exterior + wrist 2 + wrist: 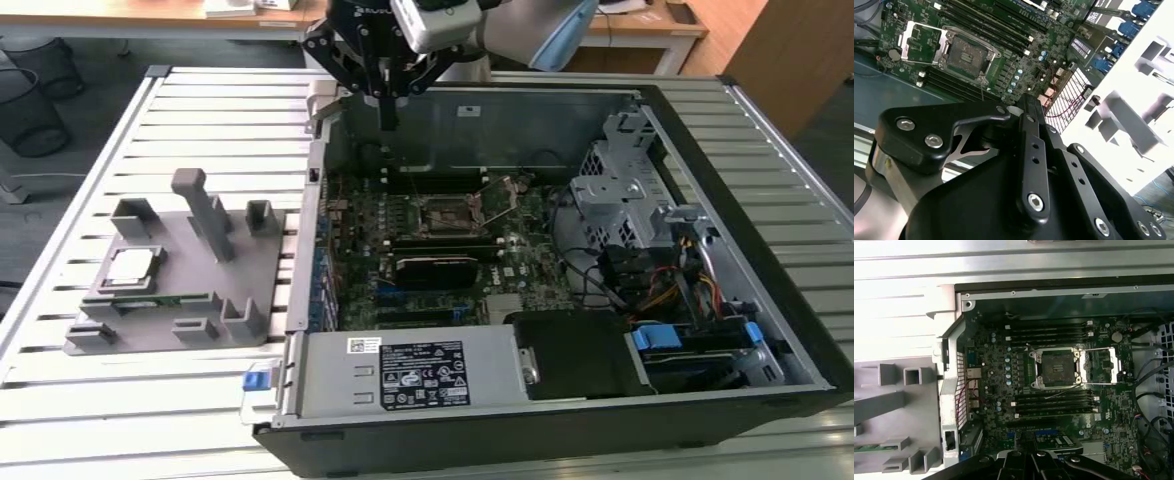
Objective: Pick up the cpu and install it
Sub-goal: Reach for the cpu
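Gripper was noted with its fingers drawn together into one dark stem, nothing held between them and nothing touched. It was hung above the open computer case, near the wall on the exterior view's left, over the motherboard. The socket was seen in both wrist views uncovered, its metal retention frame swung aside and no chip seated. The cpu was found well apart from the gripper, lying flat in a recess of the grey fixture on the slatted table, to the exterior view's left of the case. The step in hand was judged to be the approach to the pick, with none of the task done. For that pick the fingers would have to be parted, carried across to the fixture and squared over the chip's edges.
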### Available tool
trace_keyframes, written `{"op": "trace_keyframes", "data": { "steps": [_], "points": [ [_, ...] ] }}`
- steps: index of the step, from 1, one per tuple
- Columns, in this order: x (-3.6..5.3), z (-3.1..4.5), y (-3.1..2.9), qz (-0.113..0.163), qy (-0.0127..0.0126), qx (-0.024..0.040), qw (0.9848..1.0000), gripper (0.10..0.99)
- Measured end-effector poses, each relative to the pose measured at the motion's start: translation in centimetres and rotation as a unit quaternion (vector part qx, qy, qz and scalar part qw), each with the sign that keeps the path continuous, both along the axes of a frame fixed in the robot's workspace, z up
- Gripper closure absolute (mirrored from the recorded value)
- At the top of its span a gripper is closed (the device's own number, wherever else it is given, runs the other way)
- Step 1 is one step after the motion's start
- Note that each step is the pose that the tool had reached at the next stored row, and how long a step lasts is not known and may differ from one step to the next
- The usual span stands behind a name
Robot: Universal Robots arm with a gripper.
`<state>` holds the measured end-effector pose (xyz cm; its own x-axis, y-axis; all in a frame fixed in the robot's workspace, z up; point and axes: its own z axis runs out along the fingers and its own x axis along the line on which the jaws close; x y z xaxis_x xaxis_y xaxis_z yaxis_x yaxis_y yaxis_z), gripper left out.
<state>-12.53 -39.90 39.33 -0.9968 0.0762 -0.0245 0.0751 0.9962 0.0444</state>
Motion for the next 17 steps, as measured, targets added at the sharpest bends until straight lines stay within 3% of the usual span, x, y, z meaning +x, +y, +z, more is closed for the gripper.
{"op": "trace_keyframes", "data": {
  "steps": [17],
  "points": [
    [-0.76,-0.03,0.0,0.0,0.0,0.0,1.0,0.98]
  ]
}}
